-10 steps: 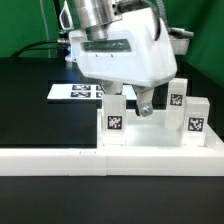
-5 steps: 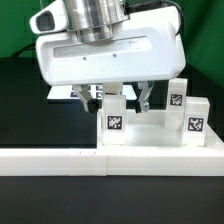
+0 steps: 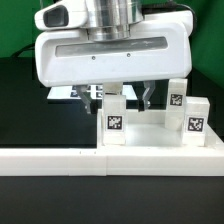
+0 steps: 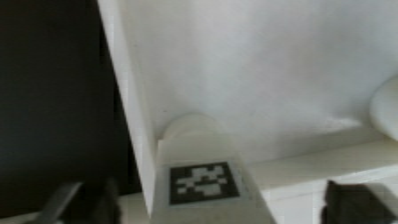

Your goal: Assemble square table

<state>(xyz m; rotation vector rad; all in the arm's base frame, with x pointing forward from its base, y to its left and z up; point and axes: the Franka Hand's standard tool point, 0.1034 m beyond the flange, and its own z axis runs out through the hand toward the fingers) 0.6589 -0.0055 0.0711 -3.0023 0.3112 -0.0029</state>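
Three tagged legs show in the exterior view, all standing upright on the square table top (image 3: 150, 140), which lies against the long low border wall (image 3: 60, 158) at the near edge of the black table (image 3: 40, 110). The nearest leg (image 3: 115, 120) stands directly below the gripper (image 3: 123, 97); a second leg (image 3: 178, 99) and a third leg (image 3: 196, 122) stand off toward the exterior view's right, beside the hand and apart from it. Toward the exterior view's left of the hand the black table lies bare as far as the wall — open room on that side. Behind the hand, the marker board (image 3: 72, 92) lies flat. On the right side the two other legs crowd the space, and the wall closes the near edge.

The gripper's body fills the upper frame. Its two dark fingers (image 3: 150, 97) hang down on either side of the nearest leg's top, jaws spread wider than the leg, with a gap visible on each side. No contact can be made out; the hand holds nothing.

Wrist view — blurred. The white slab of the table top (image 4: 267, 70) fills most of the frame, and its straight raised edge runs alongside the black table (image 4: 45, 90). The leg (image 4: 205, 165) sits right under the camera, tag facing up toward it, between the two dark fingertips (image 4: 71, 203) seen at the frame's border, each fingertip clear of the leg's sides. A curved white shape at the frame's margin cannot be identified.
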